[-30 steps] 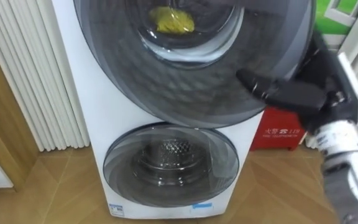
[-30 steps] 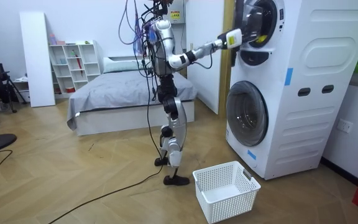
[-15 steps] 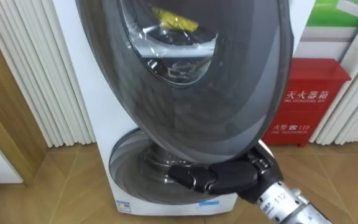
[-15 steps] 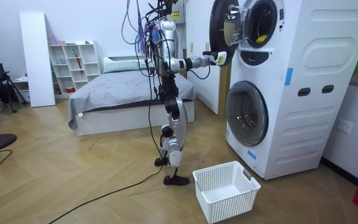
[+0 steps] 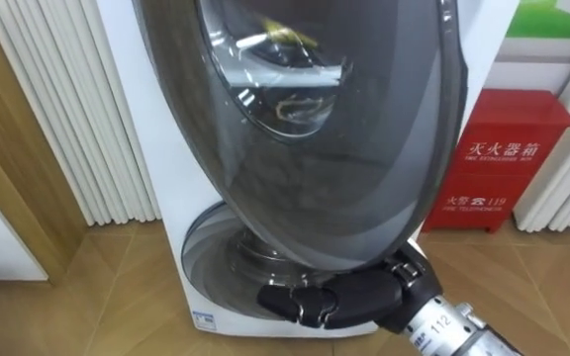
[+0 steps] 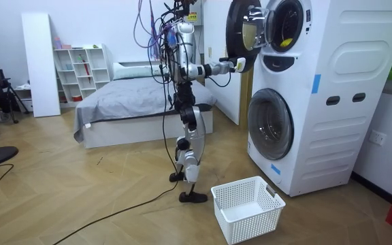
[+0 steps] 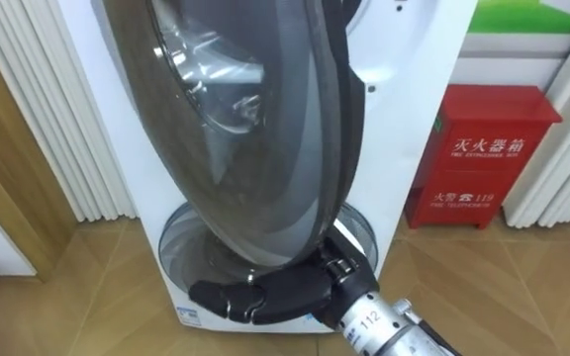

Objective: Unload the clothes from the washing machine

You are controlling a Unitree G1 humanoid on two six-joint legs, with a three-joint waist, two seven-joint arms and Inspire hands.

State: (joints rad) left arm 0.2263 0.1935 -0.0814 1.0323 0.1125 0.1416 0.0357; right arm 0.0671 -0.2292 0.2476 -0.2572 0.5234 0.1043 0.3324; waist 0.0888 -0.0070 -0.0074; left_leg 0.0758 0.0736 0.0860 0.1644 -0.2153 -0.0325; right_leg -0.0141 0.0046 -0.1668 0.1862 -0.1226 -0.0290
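Matte black right hand [image 5: 330,297] beneath the round, glossy, smoky-translucent washing machine door [image 5: 315,168].

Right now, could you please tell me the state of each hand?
Right hand: open, fingers against the upper door's lower edge.
Left hand: cannot be told.

The wooden floor [image 6: 80,204] carries the stacked washing machine [image 6: 346,102] at right, a white basket [image 6: 254,229] near it, a red cabinet [image 5: 508,158] beside it, and a bed [image 6: 135,102] far left.
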